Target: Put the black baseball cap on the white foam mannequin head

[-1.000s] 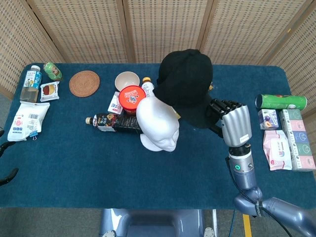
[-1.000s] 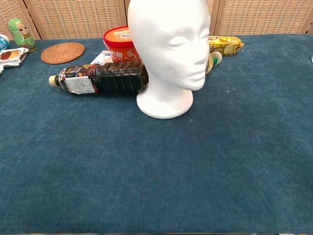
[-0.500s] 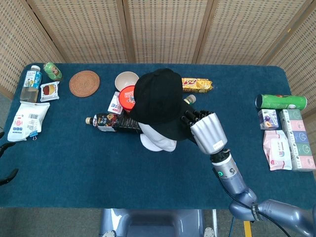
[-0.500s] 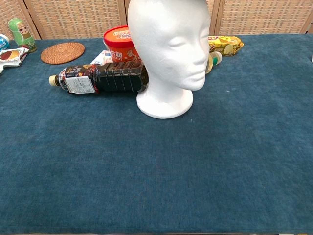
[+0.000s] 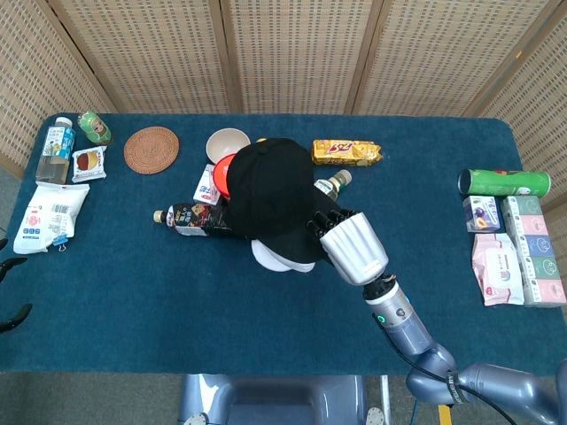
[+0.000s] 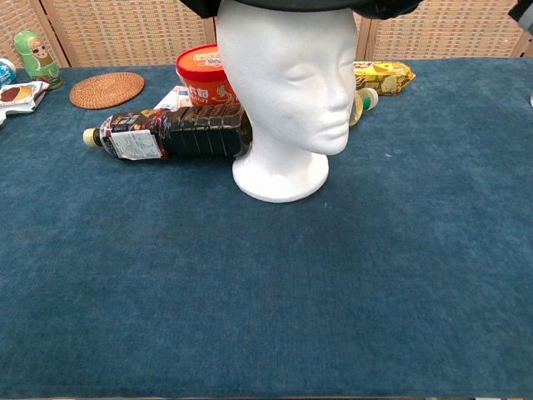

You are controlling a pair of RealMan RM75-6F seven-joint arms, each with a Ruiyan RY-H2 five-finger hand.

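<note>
The black cap (image 5: 270, 197) sits over the top of the white foam head (image 6: 287, 92), which stands upright on the blue bench (image 5: 177, 283); in the chest view the cap's lower edge shows at the crown. The right hand (image 5: 341, 239) grips the cap's right edge, fingers (image 5: 321, 220) curled into the fabric. A dark bottle (image 6: 171, 133) lies on its side touching the head's left. The left hand is partly in sight at the left edge of the head view.
</note>
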